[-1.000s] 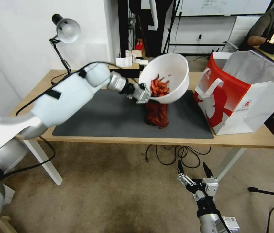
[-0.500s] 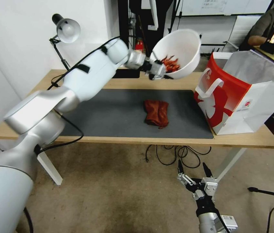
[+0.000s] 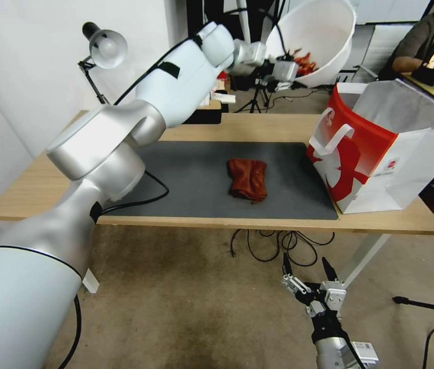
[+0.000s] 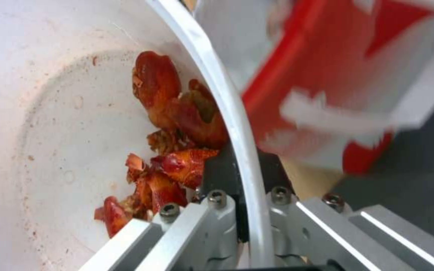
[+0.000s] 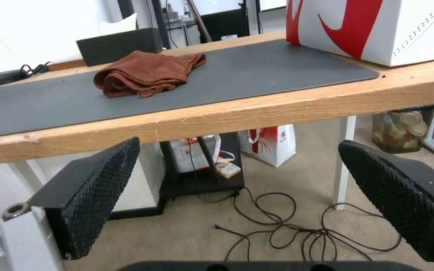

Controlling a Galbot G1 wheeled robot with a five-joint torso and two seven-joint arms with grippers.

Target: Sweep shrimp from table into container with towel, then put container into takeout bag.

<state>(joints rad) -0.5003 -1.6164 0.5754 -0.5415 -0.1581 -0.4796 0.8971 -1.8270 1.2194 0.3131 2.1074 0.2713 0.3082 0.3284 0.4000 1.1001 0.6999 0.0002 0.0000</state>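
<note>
Long light-wood worktop (image 3: pixel 37 184) on white legs, set against a pale wall, topped by a smooth dark grey mat (image 3: pixel 191 179); speckled beige floor below with a tangle of black cables (image 3: pixel 278 243). At far left, a black-stemmed desk lamp (image 3: pixel 105 47) with a round white shade. Rising from lower left, glossy white-and-silver left arm reaching up and across, left gripper (image 3: pixel 284 69) raised high above the worktop's back edge, fingers (image 4: pixel 217 173) clamped on the rim of the container (image 3: pixel 324 31), one inside and one outside the thin white wall. Container round, smooth white plastic, tilted, well clear of the worktop and just up and left of the bag's open mouth. Inside, against the lower wall near the fingers, the shrimp (image 4: pixel 177 150): glossy red-orange curled pieces in a loose cluster, faint reddish smears on the white. Mid-mat, the towel (image 3: pixel 248 179): rust-brown, soft, crumpled into a rough square, lying flat and untouched. At the right end, the takeout bag (image 3: pixel 380 154): boxy, red and white, white loop handle, silvery lining, standing upright and open, partly on the mat's edge. Low at right, below the worktop's front edge, right gripper (image 3: pixel 306 267) hanging over the floor, textured black fingers (image 5: pixel 101 188) spread wide, holding nothing.
</note>
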